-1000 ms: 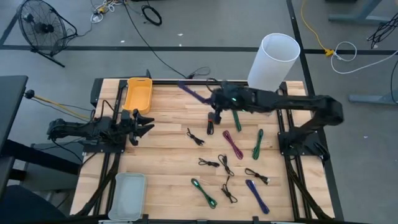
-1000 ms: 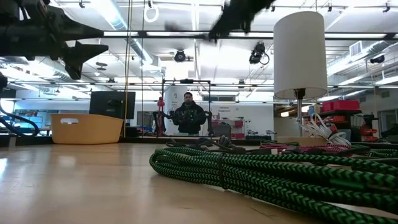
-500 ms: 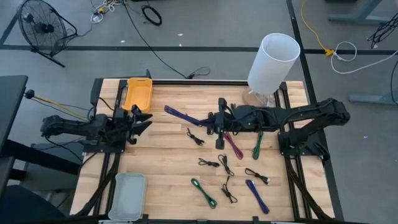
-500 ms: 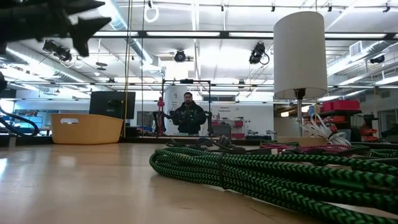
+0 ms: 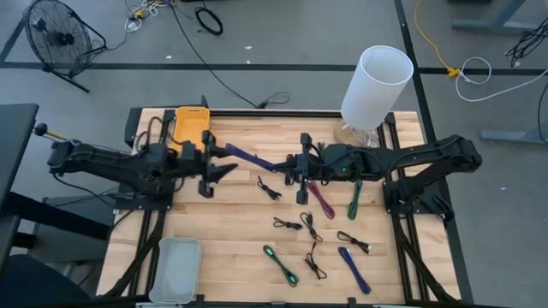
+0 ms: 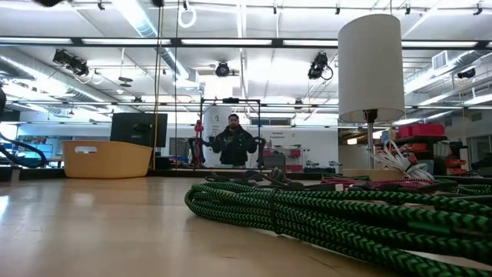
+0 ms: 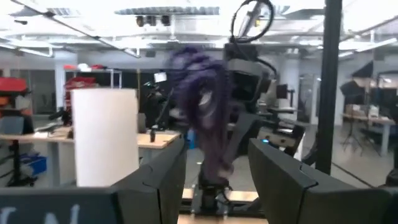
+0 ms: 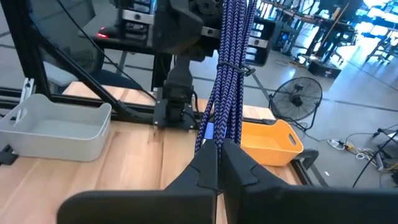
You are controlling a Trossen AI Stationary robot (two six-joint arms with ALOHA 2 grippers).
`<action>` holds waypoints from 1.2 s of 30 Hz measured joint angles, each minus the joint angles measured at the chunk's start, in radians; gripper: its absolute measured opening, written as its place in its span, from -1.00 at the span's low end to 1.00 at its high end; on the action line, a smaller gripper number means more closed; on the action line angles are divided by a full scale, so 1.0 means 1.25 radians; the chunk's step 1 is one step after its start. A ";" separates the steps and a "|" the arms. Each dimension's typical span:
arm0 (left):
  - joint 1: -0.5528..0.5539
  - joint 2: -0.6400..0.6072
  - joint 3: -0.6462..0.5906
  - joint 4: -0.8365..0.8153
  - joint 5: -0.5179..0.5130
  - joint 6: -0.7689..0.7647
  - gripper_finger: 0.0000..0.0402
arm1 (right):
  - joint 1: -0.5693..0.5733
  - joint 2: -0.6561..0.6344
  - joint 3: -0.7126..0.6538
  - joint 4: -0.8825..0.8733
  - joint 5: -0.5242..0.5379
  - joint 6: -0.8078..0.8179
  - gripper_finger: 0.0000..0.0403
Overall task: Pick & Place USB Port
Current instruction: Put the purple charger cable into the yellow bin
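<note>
My right gripper (image 5: 289,167) is above the middle of the table, shut on a bundled purple USB cable (image 5: 253,158). The cable sticks out level toward the table's left. My left gripper (image 5: 224,161) is open and faces the cable's free end (image 5: 233,151). In the left wrist view the blurred purple cable (image 7: 205,112) shows ahead between my open fingers (image 7: 161,180). I cannot tell whether they touch it. Both grippers are out of the low view. My right gripper pinches the purple cable bundle at one end (image 8: 219,138) between its two fingers. The fingers point level toward the table's left and lie along the bundle. The bundle is lifted clear of the table and reaches out past the fingertips toward my left gripper.
A yellow bin (image 5: 190,128) stands at the far left, a grey tray (image 5: 175,269) at the near left and a white cylinder (image 5: 377,81) at the far right. Several green, magenta, black and purple cables (image 5: 321,222) lie on the table's right half. A person (image 6: 233,142) stands beyond the table.
My right gripper has swung the purple cable from the far side toward the table's middle, turning it level and pointing left, then held still. My left gripper has moved toward the table's middle, up to the cable's free end, and stays open.
</note>
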 joint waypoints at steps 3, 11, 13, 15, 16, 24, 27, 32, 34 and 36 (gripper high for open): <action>0.000 0.071 0.049 -0.005 0.003 0.013 -0.11 | 0.000 0.000 0.000 0.000 0.000 -0.007 -1.00; 0.001 0.152 0.117 -0.008 0.003 0.034 -0.18 | 0.000 0.000 0.000 -0.008 0.000 -0.016 -1.00; 0.001 0.153 0.120 -0.020 0.002 0.034 -0.33 | 0.000 0.000 0.000 -0.009 -0.001 -0.017 -1.00; 0.003 0.149 0.120 -0.035 0.003 0.034 -0.60 | 0.000 0.000 0.000 -0.013 0.000 -0.017 -1.00; 0.005 0.148 0.120 -0.040 0.005 0.034 -0.77 | 0.000 0.000 0.000 -0.014 0.001 -0.017 -1.00; 0.005 0.132 0.121 -0.118 -0.046 0.033 -0.86 | -0.001 0.000 0.000 -0.022 0.003 -0.019 -0.89; 0.006 0.102 0.120 -0.173 -0.087 0.034 -0.86 | 0.000 0.000 0.000 -0.023 0.000 -0.019 -0.80; 0.010 0.010 0.120 -0.362 -0.298 0.021 -0.86 | 0.000 0.000 0.000 -0.032 -0.001 -0.013 -0.69; 0.026 -0.022 0.120 -0.470 -0.395 -0.021 -0.86 | 0.000 0.000 0.000 -0.041 -0.001 -0.007 -0.67; 0.056 -0.050 0.120 -0.576 -0.457 -0.073 -0.86 | 0.000 0.000 0.000 -0.047 -0.001 -0.002 -0.65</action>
